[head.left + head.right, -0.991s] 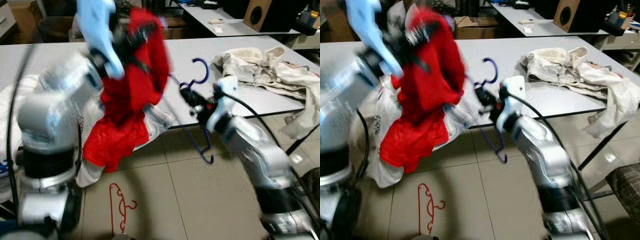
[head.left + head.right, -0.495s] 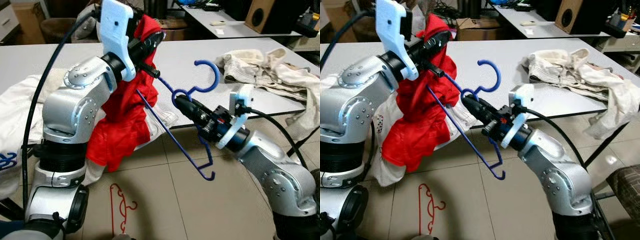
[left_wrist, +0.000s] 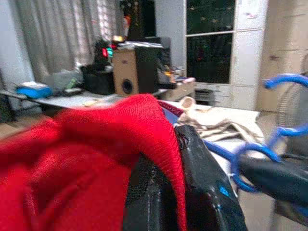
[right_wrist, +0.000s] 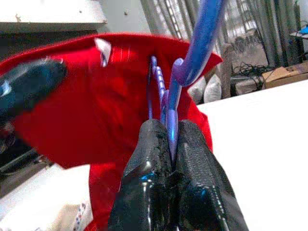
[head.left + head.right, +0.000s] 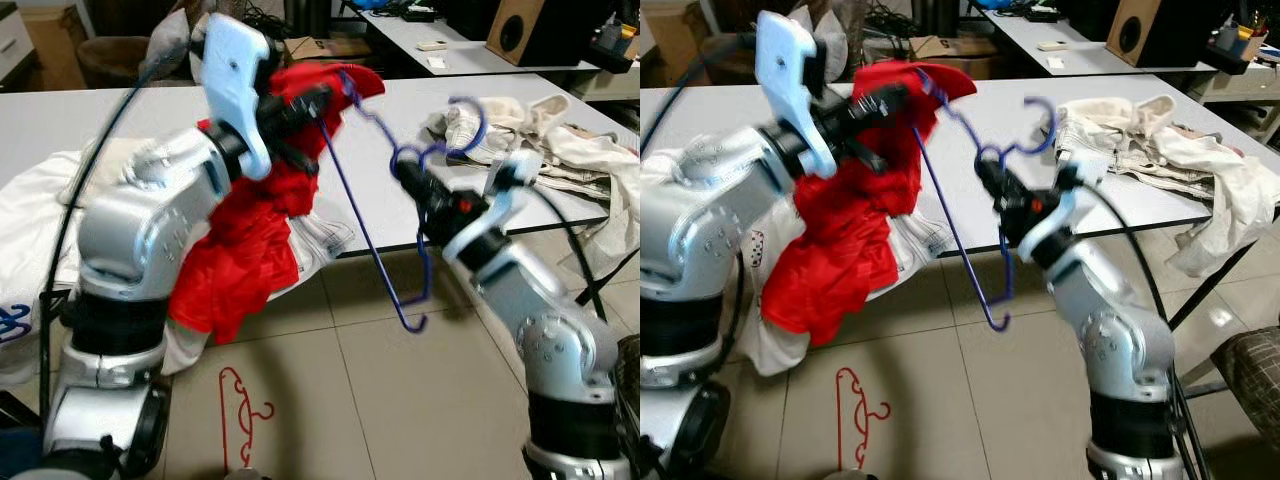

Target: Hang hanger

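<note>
The right gripper (image 4: 169, 144) pinches the blue hanger (image 5: 378, 215) at its neck; the frame slants off toward 10 o'clock from it, its tip in the red shirt (image 5: 250, 235). The left gripper (image 3: 179, 159) is clamped on that shirt's edge above the table (image 5: 80, 120).

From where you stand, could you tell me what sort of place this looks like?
Probably a workshop or lab room rather than a home: long grey tables, a loudspeaker among gear on the back desk, and tiled floor.
</note>
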### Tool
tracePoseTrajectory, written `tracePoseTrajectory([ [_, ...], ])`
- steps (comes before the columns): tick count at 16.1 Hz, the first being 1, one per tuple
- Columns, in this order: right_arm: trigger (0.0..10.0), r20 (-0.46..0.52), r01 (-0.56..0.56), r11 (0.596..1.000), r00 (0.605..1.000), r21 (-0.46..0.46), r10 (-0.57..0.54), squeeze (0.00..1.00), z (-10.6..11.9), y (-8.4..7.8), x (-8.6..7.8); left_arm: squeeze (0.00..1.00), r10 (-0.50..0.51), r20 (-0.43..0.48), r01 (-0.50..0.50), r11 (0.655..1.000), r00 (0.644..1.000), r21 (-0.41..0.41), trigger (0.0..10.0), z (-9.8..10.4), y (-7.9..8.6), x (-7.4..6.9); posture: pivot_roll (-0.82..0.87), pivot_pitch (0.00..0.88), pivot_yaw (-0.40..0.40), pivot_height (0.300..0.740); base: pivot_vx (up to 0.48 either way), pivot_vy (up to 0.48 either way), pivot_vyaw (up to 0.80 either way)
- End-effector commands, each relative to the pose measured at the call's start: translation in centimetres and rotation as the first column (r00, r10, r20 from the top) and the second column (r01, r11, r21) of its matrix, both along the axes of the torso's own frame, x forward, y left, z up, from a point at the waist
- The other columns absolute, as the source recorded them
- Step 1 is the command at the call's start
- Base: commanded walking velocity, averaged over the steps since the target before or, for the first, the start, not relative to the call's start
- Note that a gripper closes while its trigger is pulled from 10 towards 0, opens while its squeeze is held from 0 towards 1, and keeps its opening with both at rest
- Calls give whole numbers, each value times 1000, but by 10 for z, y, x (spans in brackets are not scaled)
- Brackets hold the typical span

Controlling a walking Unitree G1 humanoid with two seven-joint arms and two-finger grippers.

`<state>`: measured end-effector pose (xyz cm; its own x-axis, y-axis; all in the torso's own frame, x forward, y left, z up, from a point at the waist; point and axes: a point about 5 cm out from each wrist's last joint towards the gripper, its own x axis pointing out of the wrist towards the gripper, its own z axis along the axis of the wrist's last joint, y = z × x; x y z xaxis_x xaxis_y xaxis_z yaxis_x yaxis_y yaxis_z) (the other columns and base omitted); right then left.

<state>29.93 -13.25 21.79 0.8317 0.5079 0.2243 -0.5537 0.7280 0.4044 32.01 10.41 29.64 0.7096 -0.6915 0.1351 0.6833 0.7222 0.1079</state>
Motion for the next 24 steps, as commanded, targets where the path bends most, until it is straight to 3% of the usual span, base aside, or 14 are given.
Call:
tracePoseTrajectory([
  [1, 10000, -24, 1, 1000, 1000, 19, 0, 0, -1, -1, 2, 0, -40, 8, 40, 999, 999, -6, 10000, 4, -6, -5, 16, 0, -11, 740, 0, 0, 0],
  [3, 10000, -93, -55, 998, 994, -14, 54, 0, -11, 11, 3, 0, -64, 6, 64, 997, 998, -36, 10000, 6, -9, -8, 17, 0, -14, 740, 0, 0, 0],
  [4, 10000, -165, -104, 988, 983, -115, 84, 0, -27, 20, 1, 0, -61, 12, 61, 996, 998, -71, 10000, 11, -9, -8, 19, 0, -15, 740, 0, 0, 0],
  [9, 10000, -186, -128, 987, 977, -98, 109, 0, -34, 31, 0, 0, -4, 7, 5, 988, 1000, -156, 10000, 20, -5, -2, 19, 0, -13, 740, 0, 0, 0],
  [13, 10000, -101, -44, 999, 994, 23, 46, 0, -19, 26, 8, 0, -5, -34, 2, 995, 999, -103, 10000, 7, -5, -5, 17, 0, -16, 740, 0, 0, 0],
  [15, 10000, -101, 80, 986, 993, 145, -65, 0, -13, 10, 19, 0, -41, -55, 36, 996, 998, -85, 10000, 5, -7, -8, 20, 0, -21, 740, 0, 0, 0],
  [18, 10000, -133, 145, 984, 982, 104, -131, 0, -20, 2, 29, 0, -170, -119, 157, 981, 978, -117, 10000, -1, -15, -21, 20, 0, -20, 740, 0, 0, 0],
  [21, 10000, -96, 128, 980, 989, 150, -114, 0, -14, 8, 33, 0, -279, -182, 257, 957, 943, -136, 10000, -10, -26, -38, 22, 0, -22, 740, 0, 0, 0],
  [24, 10000, -32, 62, 976, 998, 211, -57, 0, -4, 19, 31, 0, -215, -218, 207, 976, 952, -63, 10000, -25, -29, -37, 28, 0, -25, 740, 0, 0, 0],
])
